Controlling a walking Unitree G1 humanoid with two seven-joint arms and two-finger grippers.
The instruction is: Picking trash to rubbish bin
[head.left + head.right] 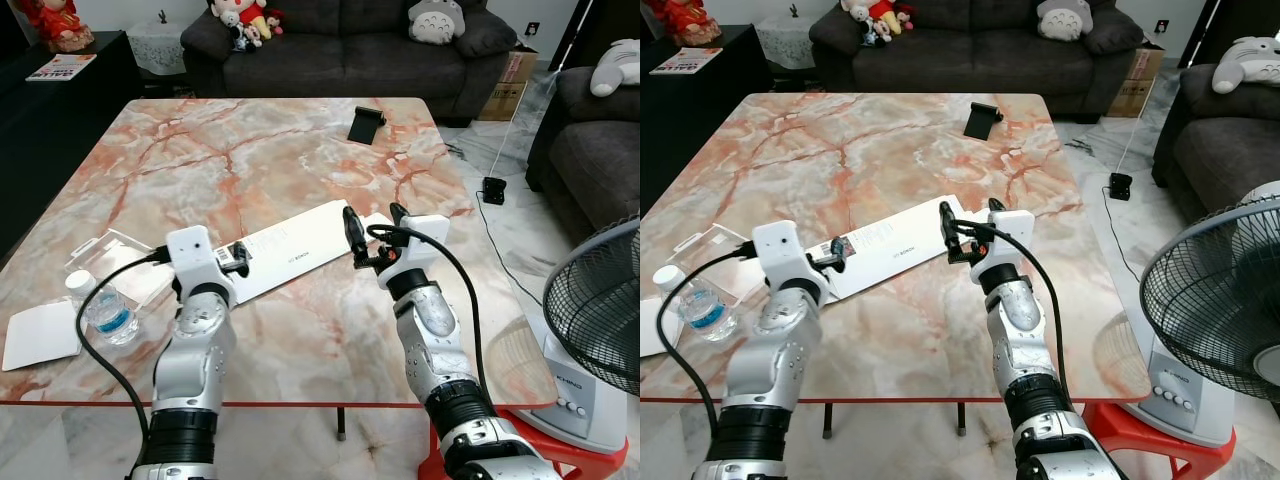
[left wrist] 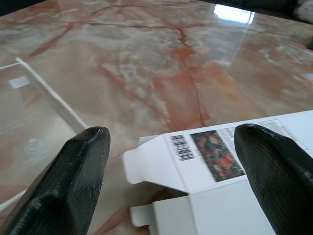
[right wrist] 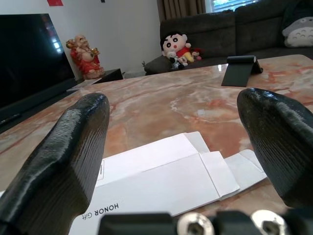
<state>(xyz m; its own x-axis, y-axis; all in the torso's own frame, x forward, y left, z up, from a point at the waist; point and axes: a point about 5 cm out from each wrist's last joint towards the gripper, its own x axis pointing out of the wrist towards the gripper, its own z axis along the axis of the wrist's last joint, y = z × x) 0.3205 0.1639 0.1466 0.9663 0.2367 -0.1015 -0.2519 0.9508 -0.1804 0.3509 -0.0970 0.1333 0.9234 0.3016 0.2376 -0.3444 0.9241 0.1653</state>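
A flattened white carton lies on the marble table, near its front. My left gripper hovers open at the carton's left end, whose barcode flap lies between the two black fingers. My right gripper stands open just above the carton's right end, holding nothing. A small plastic water bottle stands at the table's front left, beside a white paper sheet and a clear plastic lid.
A black phone stand sits at the table's far side. A standing fan on a red stool is close on the right. A dark sofa with plush toys lies behind, and a black cabinet stands on the left.
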